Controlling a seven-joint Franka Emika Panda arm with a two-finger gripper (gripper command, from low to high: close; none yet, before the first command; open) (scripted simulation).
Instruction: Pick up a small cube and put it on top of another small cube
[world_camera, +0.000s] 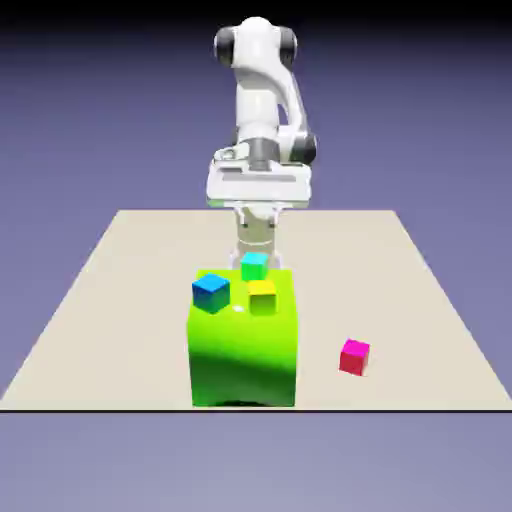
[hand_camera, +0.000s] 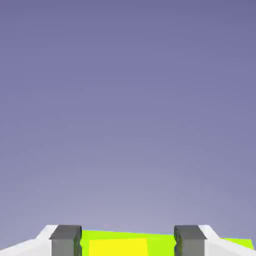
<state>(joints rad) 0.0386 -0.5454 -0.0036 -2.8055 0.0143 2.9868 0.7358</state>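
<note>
Jaws (hand_camera: 128, 245) parted and empty; the magenta cube (world_camera: 354, 358) lies on the worktop (world_camera: 420, 330), nearer the camera and toward the exterior view's right.

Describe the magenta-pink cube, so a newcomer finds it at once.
Find the big lime-green block at the table's front edge. The small magenta-pink cube lies toward the exterior view's right. Unlike the other small cubes, it sits directly on the tabletop.

We are observing bright light on the lime-green block's top (world_camera: 275, 285), its front darkening in a soft shaded band. We are noting a nearly black upper backdrop (world_camera: 256, 8) in the exterior view and slightly jagged edges in the hand view.
</note>
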